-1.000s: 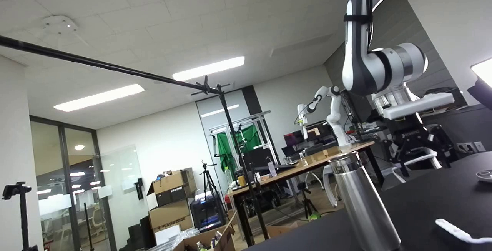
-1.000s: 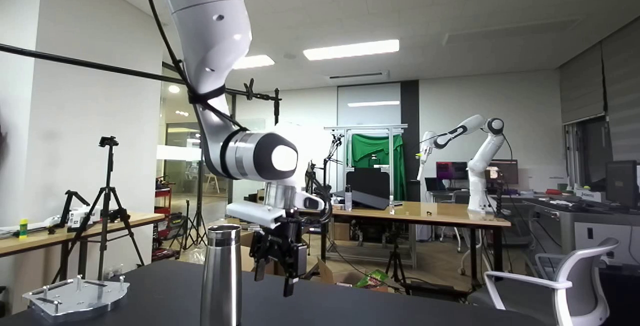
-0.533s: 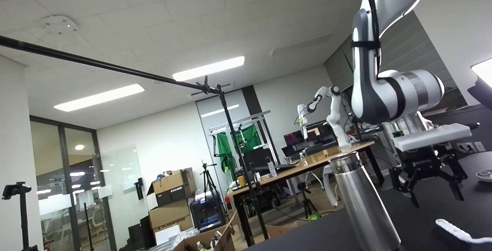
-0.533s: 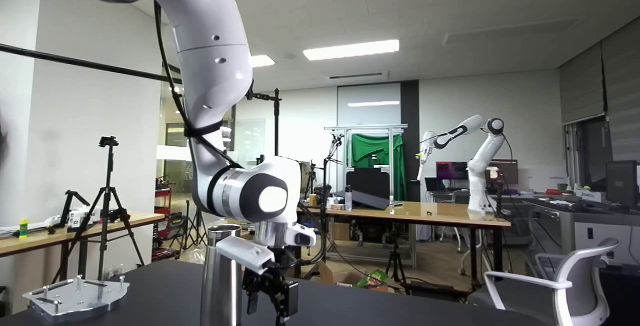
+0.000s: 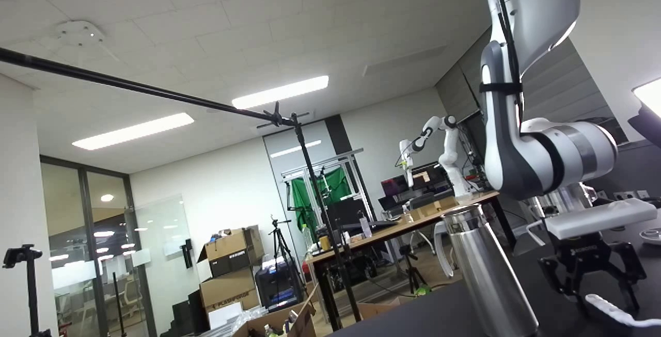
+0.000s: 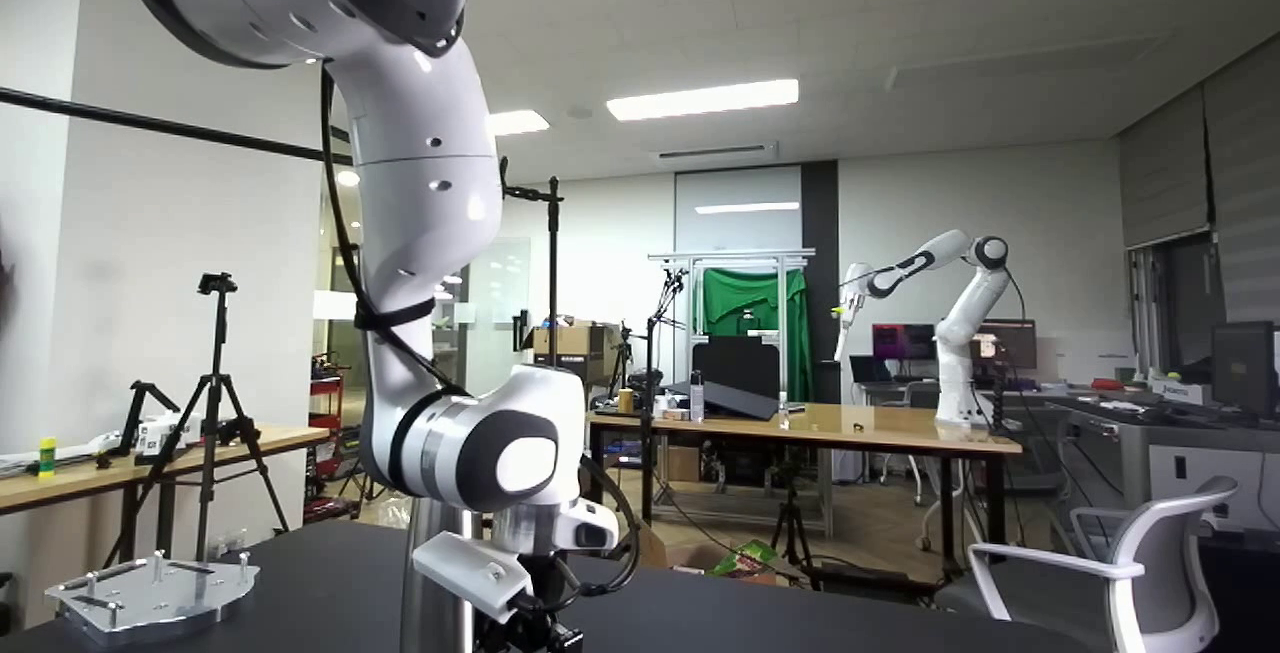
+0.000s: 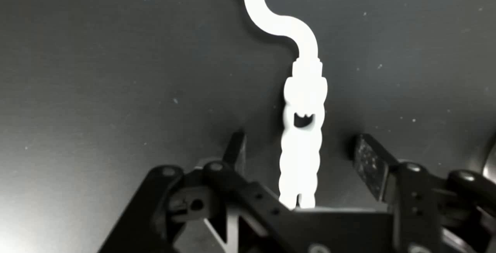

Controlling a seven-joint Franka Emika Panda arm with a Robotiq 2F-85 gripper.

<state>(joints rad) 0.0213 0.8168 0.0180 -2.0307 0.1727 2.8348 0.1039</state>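
White bent-neck tool point(image 7: 300, 156) lies loose between parted fingers; crooked grip the main worry

Claw point(image 7: 301, 144) stands wide and holds nothing: bare bench point(image 7: 116, 71) shows left and right of the ribbed handle. Tool lies on the bench beneath, handle between the fingers, neck running away from the palm.

Risks (my judgement):
- Fingertips look low; contact with the bench cannot be told. Any lower, they could jam on it.
- Uneven contact. If one pad meets the handle first, the tool probably slides or turns aside.
- Scalloped edges. Pads may bear only on the bumps, letting the handle roll or slip.
- Overhang. Pads flank the near half of the handle, so the bent neck and head could droop if lifted.
- Steel jug point(image 5: 488, 275), upright left of the claw in an exterior view, could be knocked by a sideways swing.

Appearance: white throughout, washed out in the wrist view; fine detail lost. Lobed outline, one dark cut-out toward the neck, small notch at the near end. Stepped collar, then a slim S-bend to a broader head, only partly in view.
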